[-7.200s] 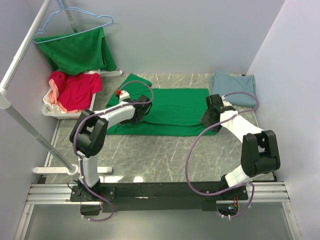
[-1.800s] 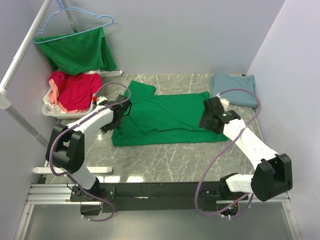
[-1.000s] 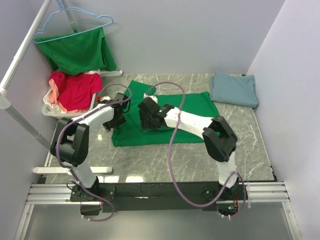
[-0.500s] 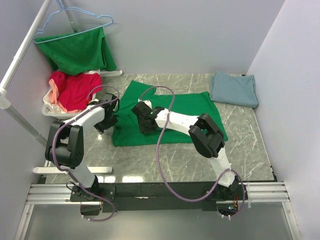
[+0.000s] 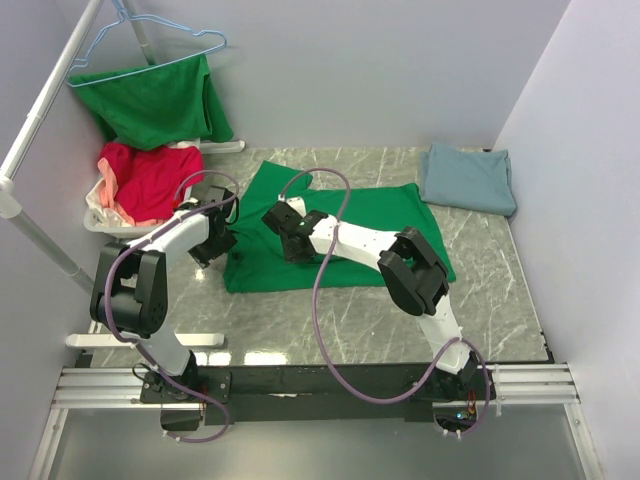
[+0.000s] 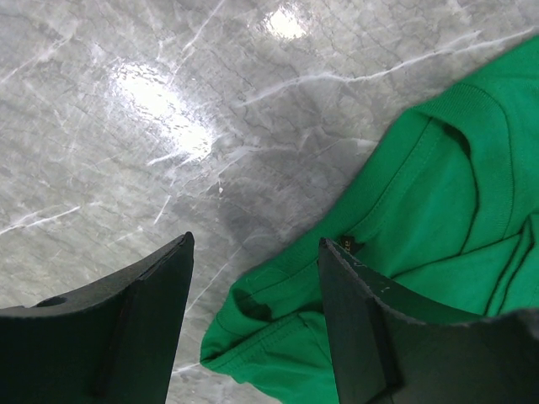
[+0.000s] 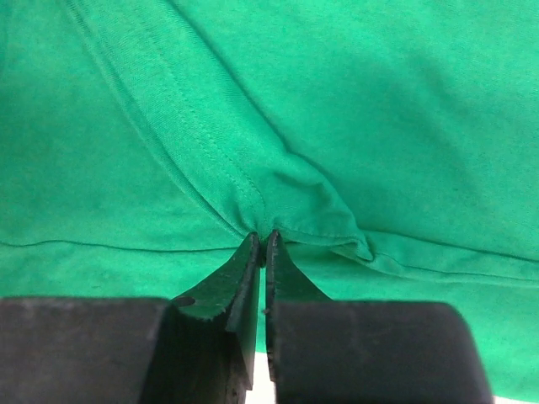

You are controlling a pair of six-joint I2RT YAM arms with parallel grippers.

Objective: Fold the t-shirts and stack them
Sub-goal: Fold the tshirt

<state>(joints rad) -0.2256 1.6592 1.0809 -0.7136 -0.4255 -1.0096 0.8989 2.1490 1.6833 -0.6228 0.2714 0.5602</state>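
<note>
A bright green t-shirt (image 5: 370, 230) lies spread across the middle of the table, its left part rumpled. My right gripper (image 5: 285, 232) reaches over to that left part. In the right wrist view it (image 7: 262, 238) is shut on a raised hem fold of the green t-shirt (image 7: 354, 101). My left gripper (image 5: 224, 245) hovers at the shirt's left edge. It (image 6: 255, 244) is open, with the bunched collar of the green t-shirt (image 6: 438, 210) lying between and below its fingers. A folded blue-grey t-shirt (image 5: 468, 177) rests at the back right.
A white basket (image 5: 100, 222) at the back left holds red and pink shirts (image 5: 150, 180). Another green shirt (image 5: 155, 100) hangs on a blue hanger from the rail (image 5: 45, 110) above it. Walls close in the back and right sides.
My right gripper has closed on the green t-shirt's hem and slid a long way left. The left gripper has drawn slightly left and stays open.
</note>
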